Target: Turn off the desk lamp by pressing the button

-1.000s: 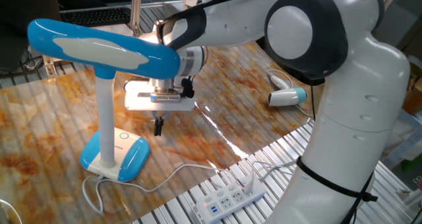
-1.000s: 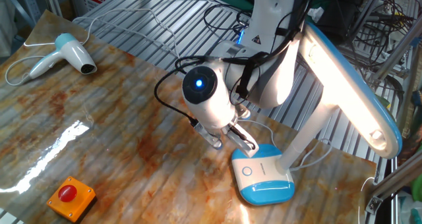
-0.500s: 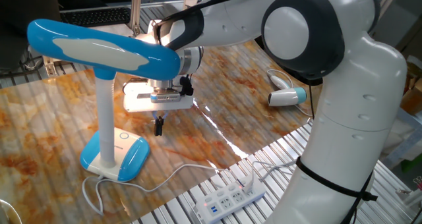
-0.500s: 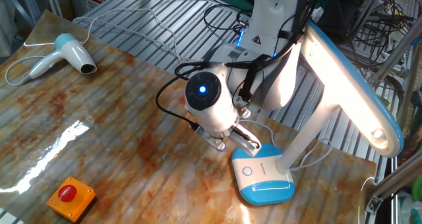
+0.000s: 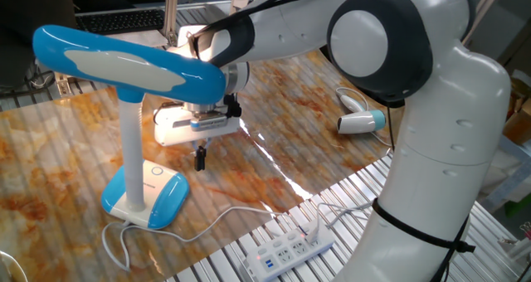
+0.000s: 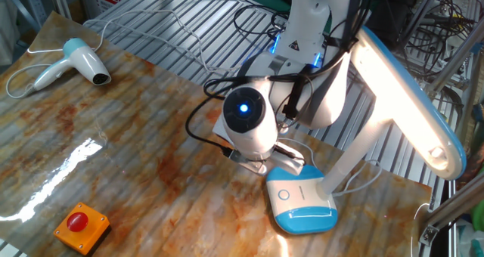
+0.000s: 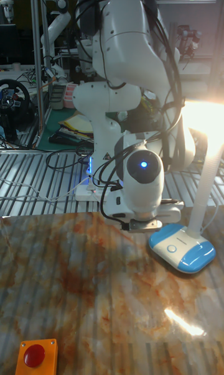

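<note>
In the other fixed view, the orange box with a red push-button [image 6: 81,224] lies at your lower left on the marbled table [image 6: 113,159], and the white-and-blue hair-dryer-shaped gadget [image 6: 76,63] at upper left. The gripper [image 6: 291,157] hovers just beside the tall blue-and-white plastic desk lamp [image 6: 378,128], which is lit; the jaws are shut. The tiny round white button [image 6: 283,196] sits on the lamp base's white face, untouched.

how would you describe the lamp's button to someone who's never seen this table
Start at the tall blue-and-white desk lamp, lit, at the table's edge, and follow its column down to the rounded base. On the base's white top face sits the button, a small ringed circle beside a short line mark.
</note>
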Motion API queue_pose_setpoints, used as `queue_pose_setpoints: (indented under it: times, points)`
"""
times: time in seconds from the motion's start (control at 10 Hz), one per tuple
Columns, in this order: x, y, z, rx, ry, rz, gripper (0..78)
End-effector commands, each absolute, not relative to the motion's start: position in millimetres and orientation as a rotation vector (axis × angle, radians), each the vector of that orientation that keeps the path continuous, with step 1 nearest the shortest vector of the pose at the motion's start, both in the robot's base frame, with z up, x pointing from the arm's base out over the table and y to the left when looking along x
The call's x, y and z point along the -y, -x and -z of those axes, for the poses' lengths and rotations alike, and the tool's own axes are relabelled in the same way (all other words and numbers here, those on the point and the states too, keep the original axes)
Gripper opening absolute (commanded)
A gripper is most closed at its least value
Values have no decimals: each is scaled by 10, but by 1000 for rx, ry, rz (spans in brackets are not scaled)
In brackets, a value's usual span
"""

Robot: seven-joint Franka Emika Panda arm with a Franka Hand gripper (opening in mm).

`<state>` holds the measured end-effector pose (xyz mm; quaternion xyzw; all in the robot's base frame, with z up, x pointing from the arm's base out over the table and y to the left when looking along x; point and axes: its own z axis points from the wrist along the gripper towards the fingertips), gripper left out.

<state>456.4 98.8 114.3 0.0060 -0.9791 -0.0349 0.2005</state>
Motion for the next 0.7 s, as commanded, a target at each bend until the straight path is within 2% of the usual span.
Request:
queue_pose_setpoints:
  times: [0.1,0.7]
  points:
    - [-993,-4577,-1154,2737,-92,88,0]
    - [-993,-4577,-1154,2673,-116,123,0]
